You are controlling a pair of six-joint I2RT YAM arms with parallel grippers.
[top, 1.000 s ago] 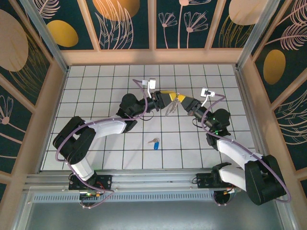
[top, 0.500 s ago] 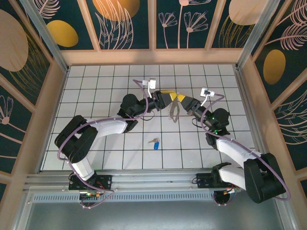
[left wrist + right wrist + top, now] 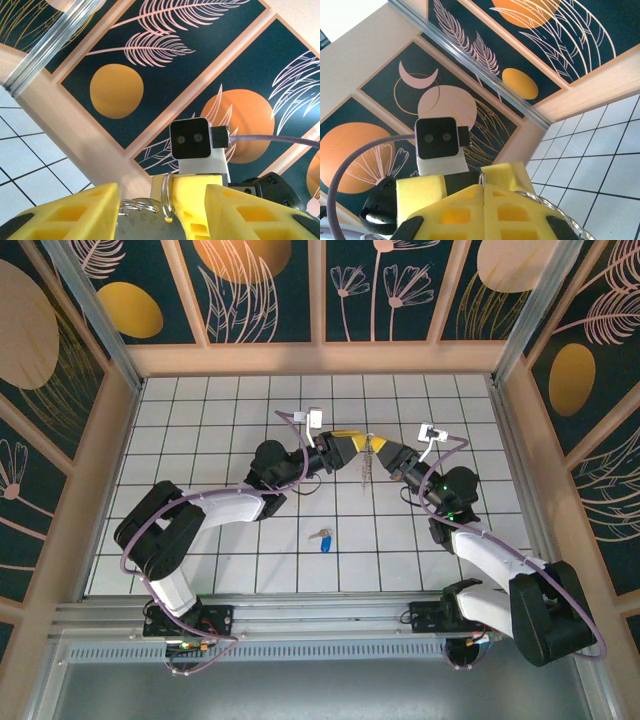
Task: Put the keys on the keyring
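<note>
The keys, one small silver key with a blue head point(image 3: 323, 538), lie flat on the white tiles in front of both arms. Above the middle of the floor the keyring point(image 3: 369, 466) hangs down as a thin pale loop from my right gripper point(image 3: 379, 449), which is shut on its top. In the right wrist view the wire point(image 3: 481, 176) sits pinched between the closed yellow fingers point(image 3: 520, 210). My left gripper point(image 3: 352, 449) faces it, open; its fingers point(image 3: 65, 215) stand on either side of the ring point(image 3: 167, 192) and a metal tag point(image 3: 145, 225).
The tiled floor point(image 3: 200, 440) is walled by a wooden rim point(image 3: 320, 358) and patterned panels. The two grippers nearly touch nose to nose. The right wrist camera point(image 3: 190, 139) and the left wrist camera point(image 3: 437, 139) face each other.
My left gripper has opened and let go of the keyring, which has swung from tilted between both grippers to hanging straight from the right one. The key has not moved.
</note>
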